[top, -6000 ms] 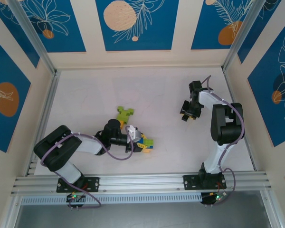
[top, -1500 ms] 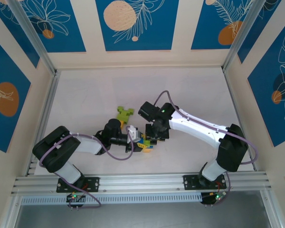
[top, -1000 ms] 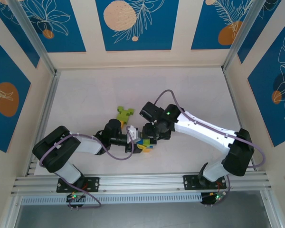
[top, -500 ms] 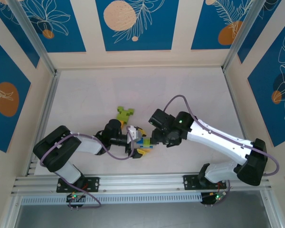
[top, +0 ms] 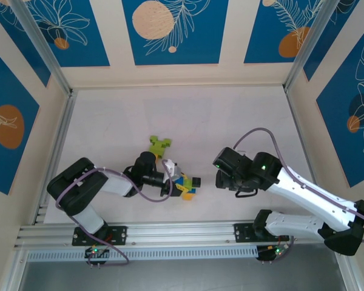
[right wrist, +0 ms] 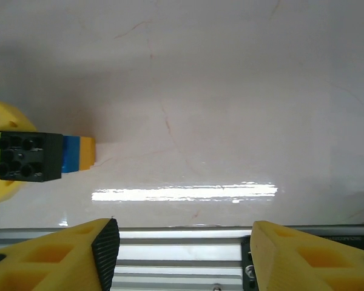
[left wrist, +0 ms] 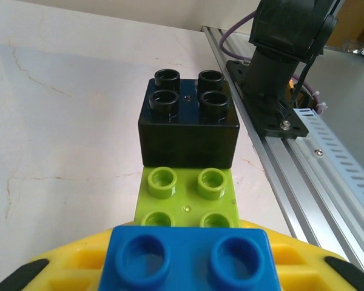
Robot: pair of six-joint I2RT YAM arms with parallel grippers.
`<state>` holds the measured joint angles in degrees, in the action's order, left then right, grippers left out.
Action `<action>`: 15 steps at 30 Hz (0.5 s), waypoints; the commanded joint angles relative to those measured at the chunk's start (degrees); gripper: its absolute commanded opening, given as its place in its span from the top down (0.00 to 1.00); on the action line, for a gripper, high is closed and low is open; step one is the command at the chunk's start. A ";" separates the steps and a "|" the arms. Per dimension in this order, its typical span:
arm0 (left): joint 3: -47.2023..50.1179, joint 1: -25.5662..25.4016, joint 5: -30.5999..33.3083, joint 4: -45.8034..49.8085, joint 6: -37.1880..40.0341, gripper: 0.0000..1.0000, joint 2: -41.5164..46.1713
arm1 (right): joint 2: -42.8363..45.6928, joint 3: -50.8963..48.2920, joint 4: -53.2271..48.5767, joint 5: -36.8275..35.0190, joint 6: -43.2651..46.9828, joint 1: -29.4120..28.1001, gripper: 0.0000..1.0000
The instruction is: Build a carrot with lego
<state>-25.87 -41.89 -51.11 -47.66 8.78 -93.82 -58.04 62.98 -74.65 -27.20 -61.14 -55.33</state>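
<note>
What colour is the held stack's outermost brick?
The outermost brick is black; clearest in left wrist view.

The top camera looks down from above and behind the arms on the whole table (top: 109, 121). The left wrist camera sits very near the lego (left wrist: 188, 194), facing right toward the right arm's base (left wrist: 270, 103). The right wrist camera (farther off) looks down; the same lego is at its left edge.

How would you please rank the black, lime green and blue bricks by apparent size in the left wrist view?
1. blue brick: widest, but nearest the camera and cut off by the frame, so unsure.
2. black brick.
3. lime green brick: partly hidden by the other two.
</note>
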 commanded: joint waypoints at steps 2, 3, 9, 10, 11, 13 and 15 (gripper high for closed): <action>-0.76 -0.26 -0.92 -0.59 -2.24 0.65 -0.73 | 2.54 -0.10 -2.82 -1.38 -0.81 0.97 0.40; -1.23 -0.24 -0.44 -0.20 -3.24 0.66 -0.60 | 2.59 -0.51 -2.08 -0.99 -0.31 1.16 0.41; -8.58 -0.16 2.84 6.28 -8.89 0.67 -2.44 | 1.12 -0.87 -0.50 0.12 2.93 2.48 0.41; -10.50 -0.08 3.20 8.39 -9.41 0.67 -2.78 | 1.45 -1.20 0.22 0.38 3.42 2.47 0.41; -13.02 0.17 2.52 11.49 -10.02 0.67 -3.32 | 2.07 -1.70 1.20 0.70 3.98 2.46 0.41; -18.42 0.37 1.98 19.19 -10.24 0.66 -3.79 | 3.48 -2.48 2.37 0.93 4.98 2.60 0.41; -24.06 0.60 3.45 28.61 -8.91 0.66 -3.97 | 5.00 -2.39 2.39 0.78 6.34 3.39 0.40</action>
<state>-43.70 -41.82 -48.38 -31.68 0.25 -97.54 -55.42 60.97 -73.21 -27.31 -57.52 -52.73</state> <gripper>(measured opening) 0.355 0.595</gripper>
